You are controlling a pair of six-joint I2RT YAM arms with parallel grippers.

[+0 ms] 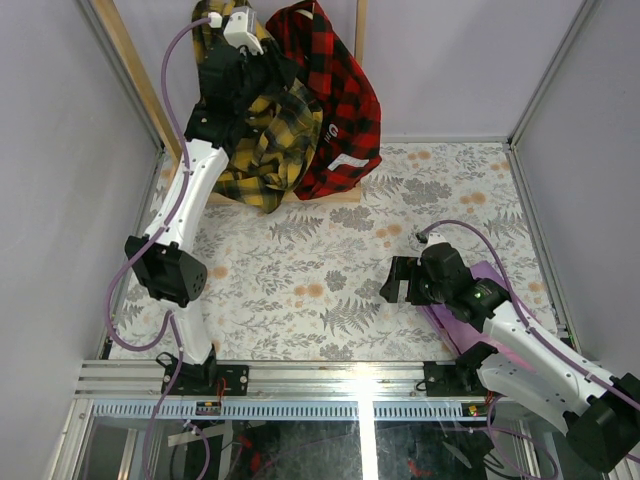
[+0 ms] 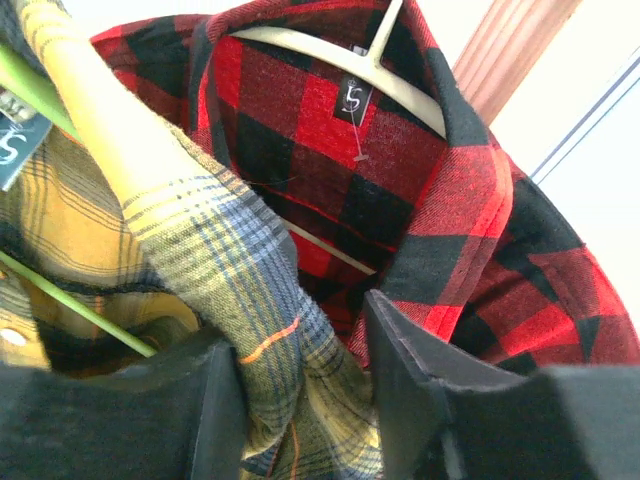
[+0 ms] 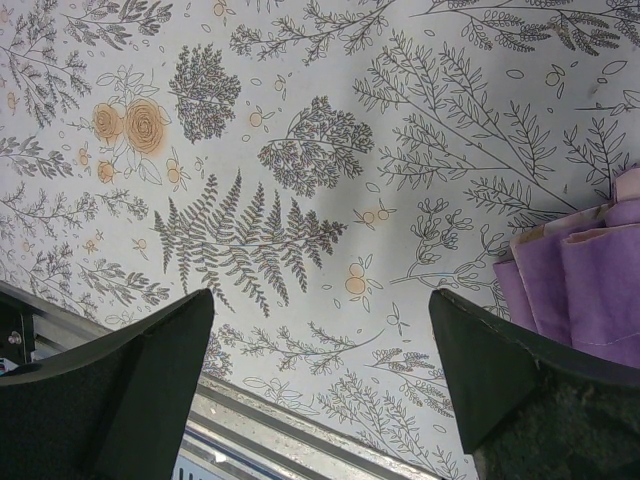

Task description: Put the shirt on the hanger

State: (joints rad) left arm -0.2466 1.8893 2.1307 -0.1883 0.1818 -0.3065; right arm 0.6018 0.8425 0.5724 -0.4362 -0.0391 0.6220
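Left fingers [image 2: 430, 400] straddle the shirt [image 2: 220, 250] edge.

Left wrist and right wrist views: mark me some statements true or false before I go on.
1. Fabric of the shirt lies between the left jaws. True.
2. The red plaid shirt has no hanger. False: it hangs on a pale hanger.
3. The right jaws hold the purple cloth. False: they stand open and empty, the cloth beside them.
4. The hanger shows its green wire beside the shirt's yellow fabric. True.
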